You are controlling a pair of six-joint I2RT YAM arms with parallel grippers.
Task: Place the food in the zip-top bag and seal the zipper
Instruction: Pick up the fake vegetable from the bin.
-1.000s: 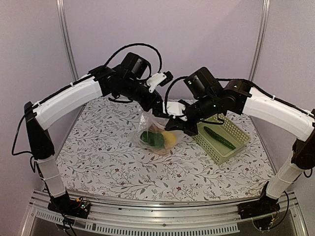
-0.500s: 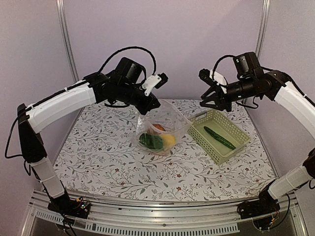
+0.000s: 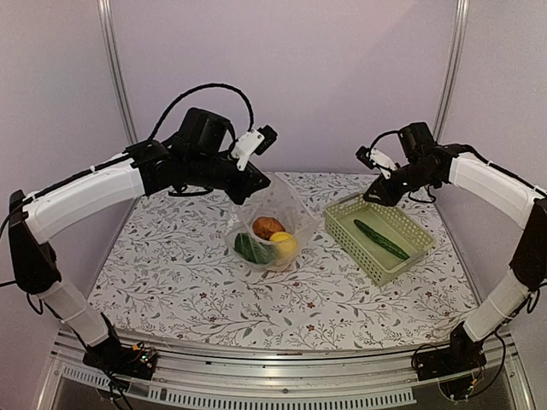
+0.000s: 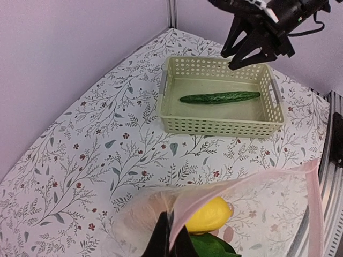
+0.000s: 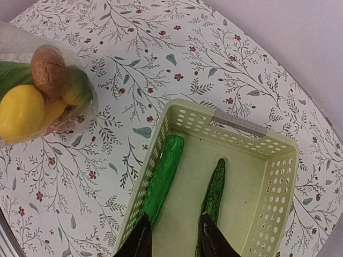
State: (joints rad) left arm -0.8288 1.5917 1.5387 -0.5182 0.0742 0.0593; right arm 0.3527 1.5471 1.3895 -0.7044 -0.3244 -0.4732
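Right hand (image 5: 176,229) has dropped, open, above cucumber (image 5: 214,195).

You can read no text here; no label or brand is legible. No numbers or signs show either.

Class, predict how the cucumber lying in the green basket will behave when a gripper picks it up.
The cucumber looks long, slim and rigid, so it probably stays straight. Gripped off-centre, it may tilt. Its round body could roll inside the basket.
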